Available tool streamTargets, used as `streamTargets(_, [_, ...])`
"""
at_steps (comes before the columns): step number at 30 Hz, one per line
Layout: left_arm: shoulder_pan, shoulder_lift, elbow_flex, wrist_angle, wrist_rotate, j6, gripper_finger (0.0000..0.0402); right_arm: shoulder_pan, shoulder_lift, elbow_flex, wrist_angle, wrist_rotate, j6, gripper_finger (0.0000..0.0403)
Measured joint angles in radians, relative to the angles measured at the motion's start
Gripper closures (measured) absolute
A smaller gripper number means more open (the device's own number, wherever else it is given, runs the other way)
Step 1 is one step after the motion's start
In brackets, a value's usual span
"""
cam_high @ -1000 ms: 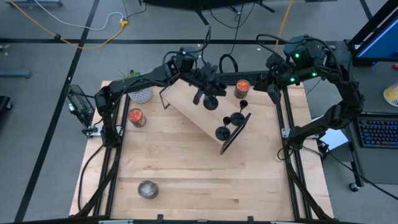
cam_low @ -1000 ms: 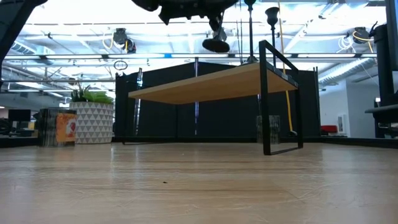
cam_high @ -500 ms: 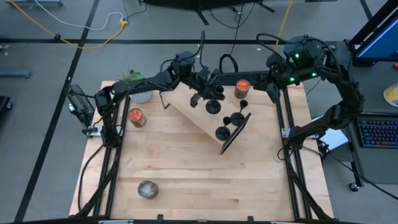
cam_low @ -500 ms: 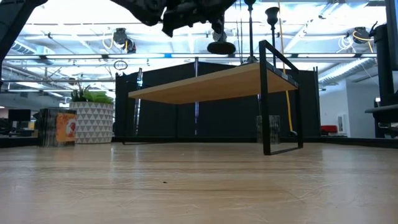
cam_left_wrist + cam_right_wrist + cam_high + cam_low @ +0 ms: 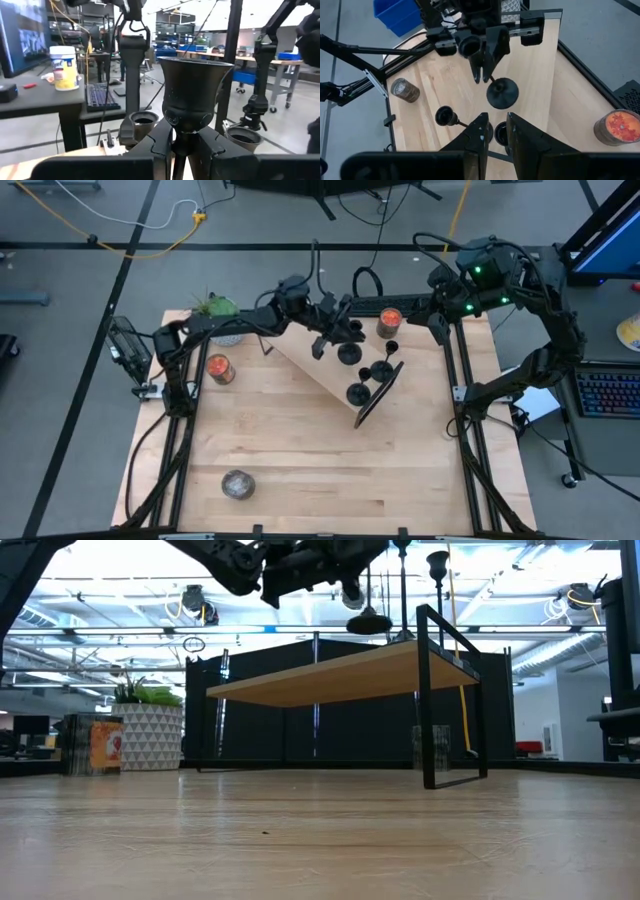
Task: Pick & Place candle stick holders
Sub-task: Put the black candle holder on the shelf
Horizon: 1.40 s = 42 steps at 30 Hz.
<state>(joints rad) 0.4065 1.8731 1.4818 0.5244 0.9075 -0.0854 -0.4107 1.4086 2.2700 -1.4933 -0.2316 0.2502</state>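
Three black candle stick holders are in view. One is in my left gripper, over the far part of a low wooden shelf with a black frame. Its cup stands above the fingers and its round base is just over the shelf top. The two others stand on their bases at the shelf's right end. My right gripper hangs at the far right, above the table and empty, with its fingers nearly together. My left gripper pinches the holder's thin stem just under the cup, between its two fingers. The fingers come roughly level from the table's left and lie across the stem. The holder is about upright, cup up. I cannot tell whether its base touches the shelf.
A plant in a white patterned pot stands at the far left. An orange jar is beside it and another is behind the shelf. A small grey round jar sits near the front left. Black rails line both sides.
My left gripper has turned the holder a little, almost in place. The holder's base has shifted slightly closer to the two standing holders. The grip stays shut.
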Motion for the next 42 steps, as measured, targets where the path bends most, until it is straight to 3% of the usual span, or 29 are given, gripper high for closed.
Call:
streamTargets(8, [-0.001, 0.014, -0.001, -0.008, -0.052, 0.024, 0.0377, 0.0, 0.0, 0.0, 0.0, 0.0, 0.0, 0.0344])
streamTargets(16, [-0.014, 0.04, -0.018, -0.03, -0.097, 0.023, 0.0342, 0.0, 0.0, 0.0, 0.001, 0.0, 0.0, 0.0344])
streamTargets(25, [-0.035, 0.058, -0.049, 0.01, -0.15, 0.028, 0.0367, 0.0, 0.0, 0.0, 0.001, 0.004, 0.0, 0.0344])
streamTargets(34, [-0.043, 0.1, -0.049, 0.058, -0.148, -0.021, 0.035, 0.0, 0.0, 0.0, 0.0, 0.026, 0.0, 0.0344])
streamTargets(42, [-0.042, 0.1, -0.049, 0.086, -0.141, -0.033, 0.0358, 0.0, 0.0, 0.0, 0.0, 0.026, -0.002, 0.0344])
